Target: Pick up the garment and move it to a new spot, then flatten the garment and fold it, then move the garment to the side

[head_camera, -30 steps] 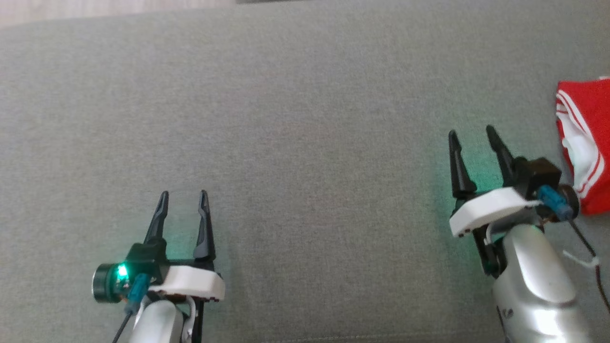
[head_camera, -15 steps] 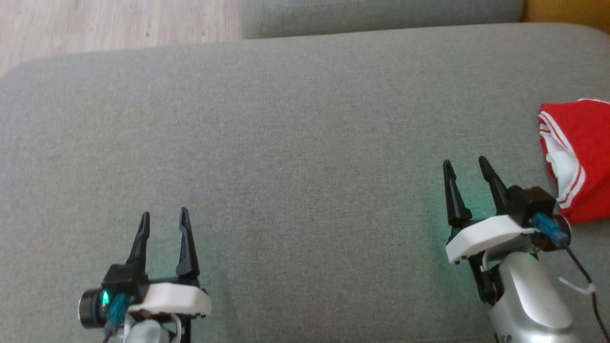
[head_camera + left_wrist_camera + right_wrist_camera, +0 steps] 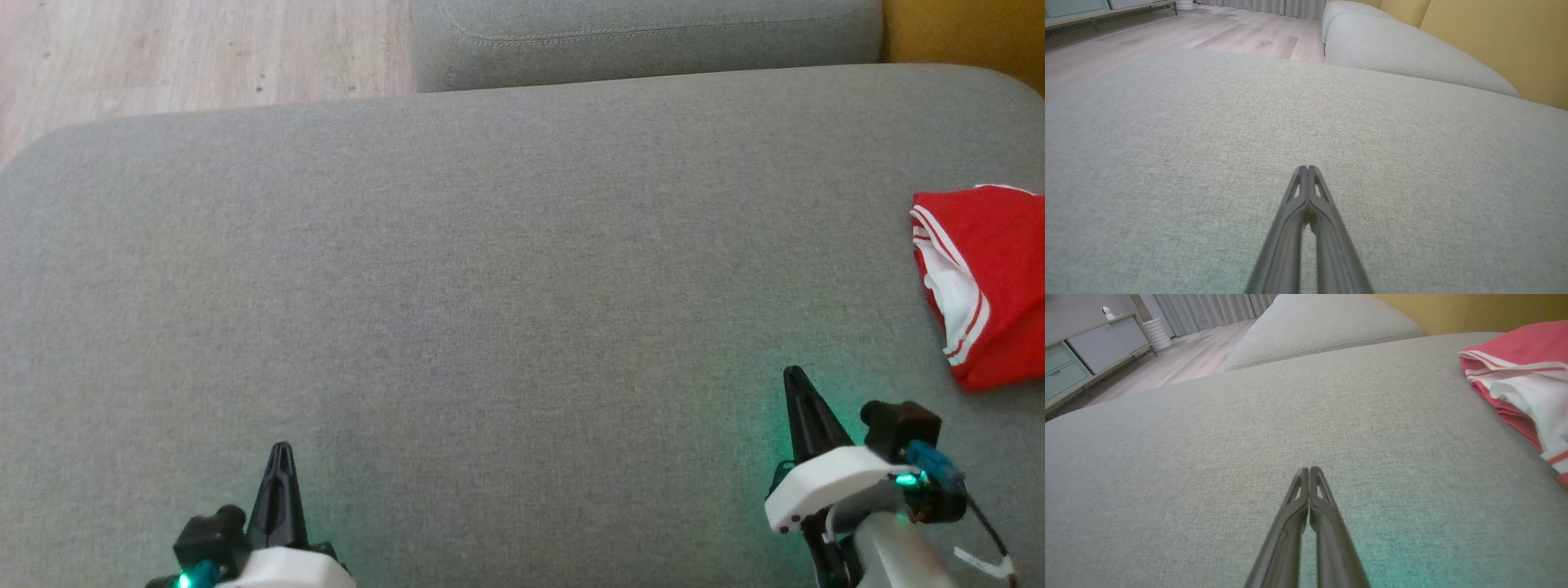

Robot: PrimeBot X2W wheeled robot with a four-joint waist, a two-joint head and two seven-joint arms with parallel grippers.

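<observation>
Left claw [image 3: 281,461] pressed fully together, holding nothing, tips just above the grey couch cushion [image 3: 490,286]; in the left wrist view both fingers meet in one point at lower centre. Right claw [image 3: 794,384] also pressed together and empty, same look in the right wrist view [image 3: 1309,470], with a green glow on the fabric under it. In the head view, both claws sit at the bottom edge, left at lower left, right at lower right, fingers pointing up the frame; the silver right forearm [image 3: 890,555] enters from the bottom right corner. Red garment with white stripes [image 3: 992,269] lies folded at the right edge of the cushion, near the right claw but not touching it. Wood floor [image 3: 163,49] at upper left.
</observation>
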